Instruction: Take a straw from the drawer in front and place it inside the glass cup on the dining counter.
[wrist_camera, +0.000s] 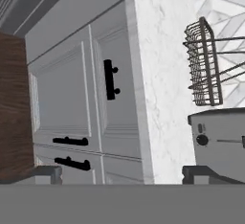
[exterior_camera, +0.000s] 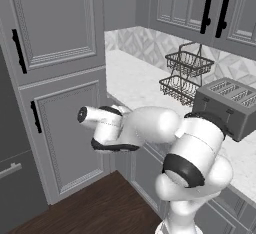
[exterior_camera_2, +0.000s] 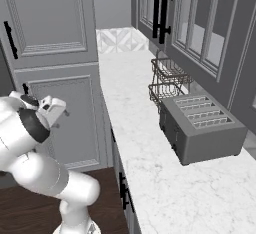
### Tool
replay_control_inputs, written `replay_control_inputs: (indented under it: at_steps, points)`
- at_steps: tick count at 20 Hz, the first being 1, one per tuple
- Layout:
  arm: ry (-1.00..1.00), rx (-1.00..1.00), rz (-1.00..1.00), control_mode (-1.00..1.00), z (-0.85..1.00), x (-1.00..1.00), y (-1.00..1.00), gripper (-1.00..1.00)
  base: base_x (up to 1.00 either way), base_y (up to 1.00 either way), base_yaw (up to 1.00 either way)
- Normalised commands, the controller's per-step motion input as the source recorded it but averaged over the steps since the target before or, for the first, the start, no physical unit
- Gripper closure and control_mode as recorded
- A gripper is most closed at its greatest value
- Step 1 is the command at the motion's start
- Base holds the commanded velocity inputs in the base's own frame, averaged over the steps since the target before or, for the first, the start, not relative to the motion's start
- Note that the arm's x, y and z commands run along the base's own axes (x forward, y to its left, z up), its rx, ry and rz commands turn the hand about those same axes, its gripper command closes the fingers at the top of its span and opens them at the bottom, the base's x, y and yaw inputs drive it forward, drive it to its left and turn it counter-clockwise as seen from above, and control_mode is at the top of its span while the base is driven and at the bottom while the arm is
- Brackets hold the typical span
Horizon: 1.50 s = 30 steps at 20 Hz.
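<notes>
The claw point(wrist_camera: 122, 174) stands fully open and empty, its 2 fingertips point(wrist_camera: 45, 174) touching nothing, facing the closed drawer point(wrist_camera: 117, 82).

Grey panelled cabinets point(exterior_camera: 55, 23) with black bar handles lined the kitchen above a dark wood floor point(exterior_camera: 100, 205). A white marble worktop point(exterior_camera_2: 145, 143) carried a grey toaster point(exterior_camera_2: 200, 125) and a wire basket rack point(exterior_camera: 185, 75) near its back edge, against a patterned tile wall point(exterior_camera: 150, 43).
</notes>
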Motion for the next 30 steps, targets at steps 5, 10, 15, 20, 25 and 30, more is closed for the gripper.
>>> replay_control_inputs:
  at_steps: [5, 10, 15, 20, 25, 30]
  points:
    - [0.00, -0.23, -0.04, -1.00, -0.61, 0.42, 0.01, -1.00, 0.00, 0.00, 0.00]
    - [0.00, -0.16, -0.07, -1.00, -0.51, 0.38, -0.05, -1.00, 0.00, 0.00, 0.00]
    - [0.00, -0.10, -0.16, -1.00, -0.44, 0.33, -0.32, -1.00, 0.00, 0.00, 0.00]
    - [0.00, -0.10, -0.16, -1.00, -0.39, 0.33, -0.46, -1.00, 0.00, 0.00, 0.00]
    - [-0.01, -0.05, -0.06, -1.00, -0.33, 0.33, -0.56, -1.00, 0.00, 0.00, 0.00]
    - [-0.01, 0.00, -0.01, -1.00, -0.28, 0.40, -0.56, -1.00, 0.00, 0.00, 0.00]
